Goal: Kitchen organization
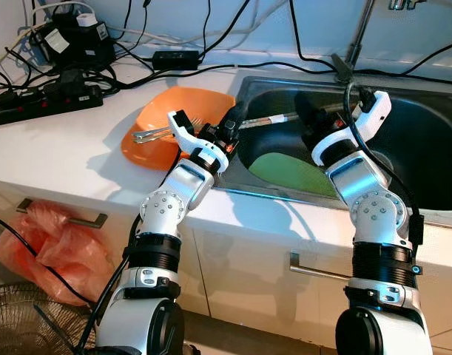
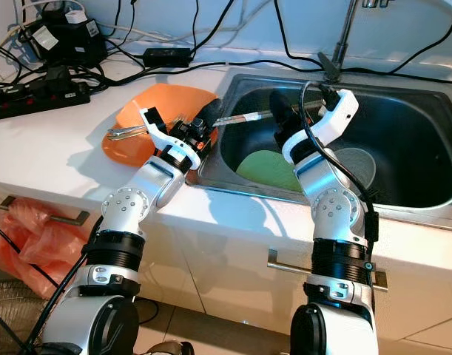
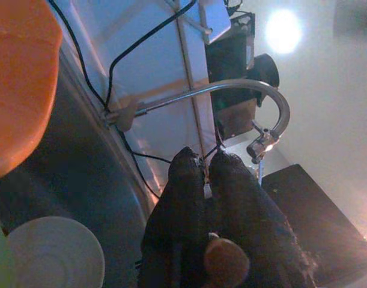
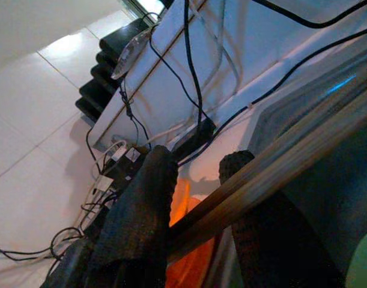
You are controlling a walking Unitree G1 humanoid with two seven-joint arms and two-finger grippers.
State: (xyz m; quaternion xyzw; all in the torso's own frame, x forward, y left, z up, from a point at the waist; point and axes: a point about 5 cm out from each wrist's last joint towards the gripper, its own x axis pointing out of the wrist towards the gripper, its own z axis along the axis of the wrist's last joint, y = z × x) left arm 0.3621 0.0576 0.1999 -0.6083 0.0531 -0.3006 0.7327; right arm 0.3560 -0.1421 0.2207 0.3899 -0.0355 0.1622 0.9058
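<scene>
Over the sink (image 1: 433, 96), chopsticks (image 1: 266, 120) — ends hidden by both pincers.

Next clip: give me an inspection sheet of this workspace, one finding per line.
Surface: white counter with steel sink.
Job's things: orange plate bearing metal cutlery; chopsticks over the sink; green plate in the sink.
Clutter: white dish in the sink.
Grippers: left gripper shut on chopsticks; right gripper open around them.
Cables: power strip, adapters, black leads.
Surroundings: faucet, orange bag.
</scene>
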